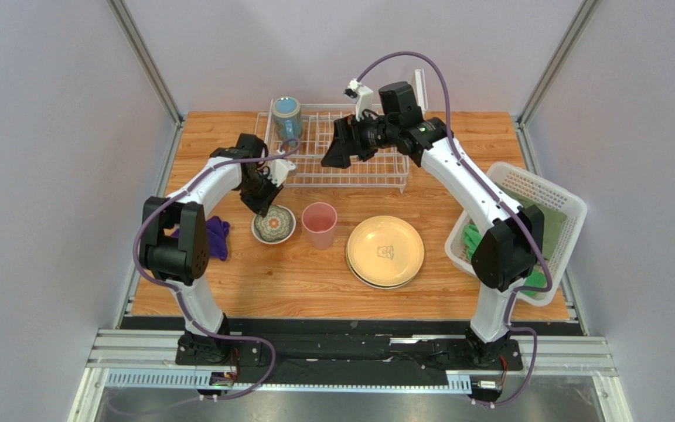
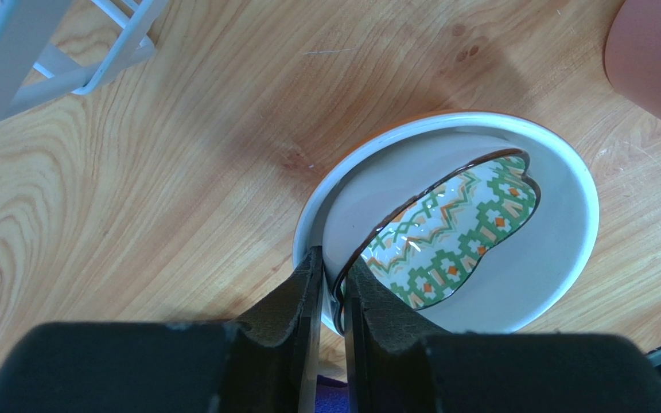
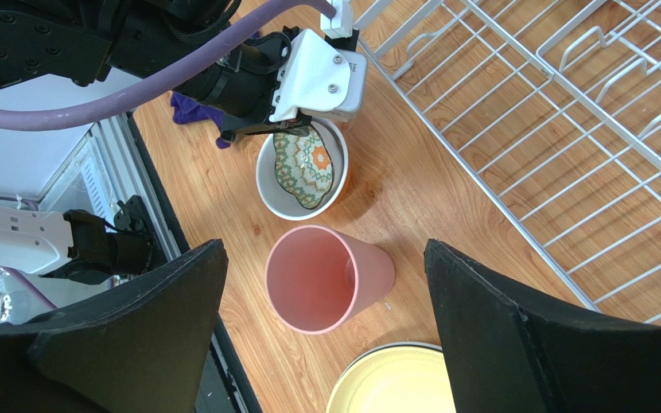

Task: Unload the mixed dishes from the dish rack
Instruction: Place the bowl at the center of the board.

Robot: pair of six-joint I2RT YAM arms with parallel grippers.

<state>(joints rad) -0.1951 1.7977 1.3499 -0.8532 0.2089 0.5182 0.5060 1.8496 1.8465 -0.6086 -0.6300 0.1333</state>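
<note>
A small dish, patterned green and orange inside, rests in a white bowl on the table in front of the dish rack (image 1: 350, 180). My left gripper (image 1: 262, 207) is shut on the dish's far left rim, one finger inside and one outside (image 2: 331, 268). A thin orange edge shows under the bowl (image 3: 348, 176). The blue mug (image 1: 286, 117) stands in the rack's far left corner. The pink tumbler (image 1: 319, 224) stands upright beside the bowl. The cream-yellow plate (image 1: 386, 251) lies on another plate to its right. My right gripper (image 1: 337, 155) hangs open and empty over the rack's front edge, above the tumbler (image 3: 324, 277).
A purple cloth (image 1: 218, 237) lies left of the bowl. A white lattice basket (image 1: 570, 209) with green cloths (image 1: 471, 239) sits tilted at the right edge. The rack's tall white panel (image 1: 420, 88) stands at its far right end.
</note>
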